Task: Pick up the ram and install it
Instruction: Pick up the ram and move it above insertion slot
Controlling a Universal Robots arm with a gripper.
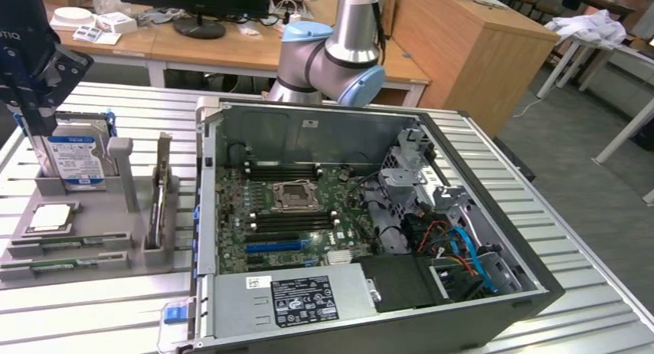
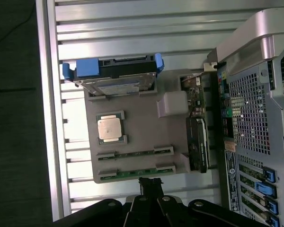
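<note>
The ram (image 2: 132,173) is green, the holder (image 2: 142,135) grey — the hard-drive frame (image 2: 89,66) blue, the table (image 2: 132,28) ribbed silver.

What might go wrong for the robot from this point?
The two ram sticks lie close together in the gray holder, so the gripper might nudge both. The processor chip sits right beside them and may get bumped. The memory slots in the case are narrow; a tilted stick might not seat.
</note>
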